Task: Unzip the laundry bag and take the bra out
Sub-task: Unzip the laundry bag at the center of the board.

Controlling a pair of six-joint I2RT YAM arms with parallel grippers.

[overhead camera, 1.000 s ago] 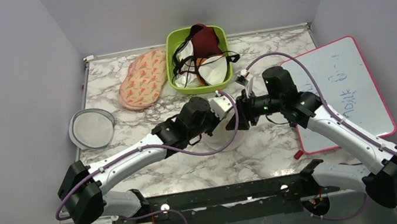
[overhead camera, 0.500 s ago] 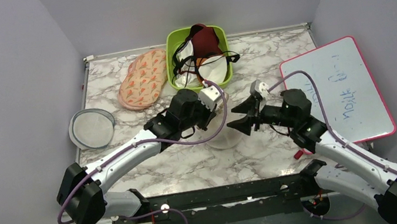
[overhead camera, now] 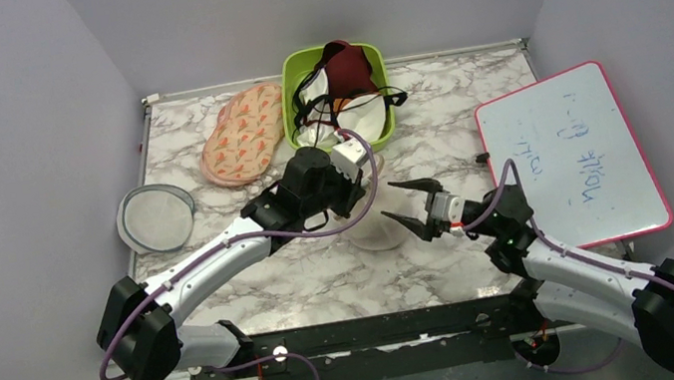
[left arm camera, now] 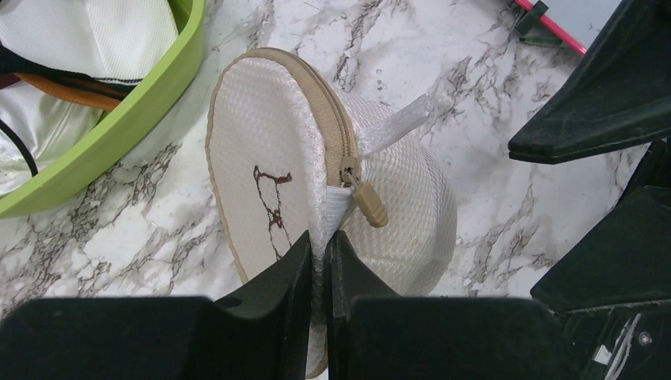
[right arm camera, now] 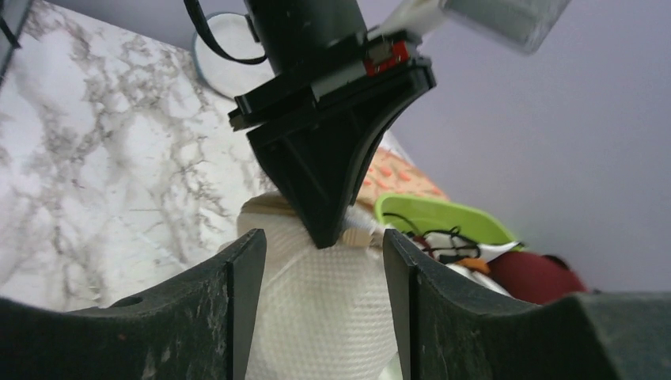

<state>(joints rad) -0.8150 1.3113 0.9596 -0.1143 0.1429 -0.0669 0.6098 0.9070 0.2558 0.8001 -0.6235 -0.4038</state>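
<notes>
The laundry bag (left arm camera: pixel 396 182) is a cream mesh pod standing on its edge, its black-marked white face (left arm camera: pixel 253 174) turned left. The tan zip pull (left arm camera: pixel 369 207) hangs at its rim. My left gripper (left arm camera: pixel 320 247) is shut on a mesh fold of the bag just below the pull. In the top view the left gripper (overhead camera: pixel 360 202) holds the bag (overhead camera: pixel 375 233) at mid table. My right gripper (overhead camera: pixel 408 206) is open just right of the bag and not touching it. In the right wrist view its gripper (right arm camera: pixel 323 247) frames the bag (right arm camera: pixel 324 317). No red bra shows in the bag.
A green bin (overhead camera: pixel 384 127) with a maroon garment (overhead camera: pixel 350 65) and white cloths stands behind the bag. Pink floral pads (overhead camera: pixel 244 133) lie at back left, a grey-rimmed mesh disc (overhead camera: pixel 156 219) at left, and a whiteboard (overhead camera: pixel 570 155) at right.
My right gripper has turned, opened wider and now stands open to the bag's right. My left gripper has shifted slightly back and left, still gripping the bag.
</notes>
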